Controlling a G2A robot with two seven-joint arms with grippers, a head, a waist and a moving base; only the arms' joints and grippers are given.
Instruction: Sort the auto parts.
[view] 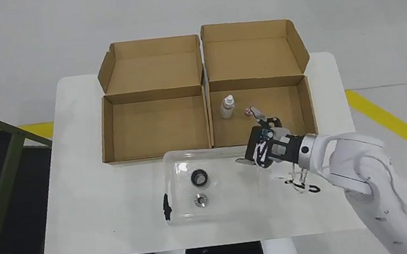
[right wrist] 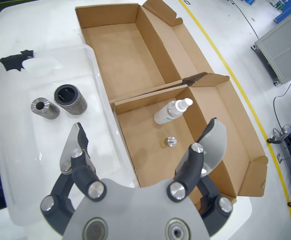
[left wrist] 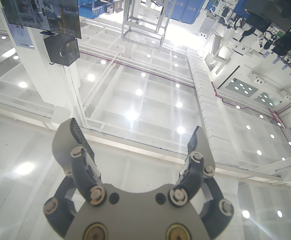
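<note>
Standing close together in the clear tray [right wrist: 34,141], the dark bearing [right wrist: 70,100] and the smaller steel bush [right wrist: 44,108] could be knocked over or pinched as a pair if the right pincer [right wrist: 146,124], held wide and empty over the tray's rim, is lowered off-centre.

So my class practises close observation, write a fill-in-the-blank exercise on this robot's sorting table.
1. The clear tray holds ___ metal cylinders.
2. The spray bottle and the small metal part lie in a ___ box.
3. The right gripper holds its fingers ___.
4. The left gripper points up at the ___.
Missing words: two, cardboard, open, ceiling.
</note>
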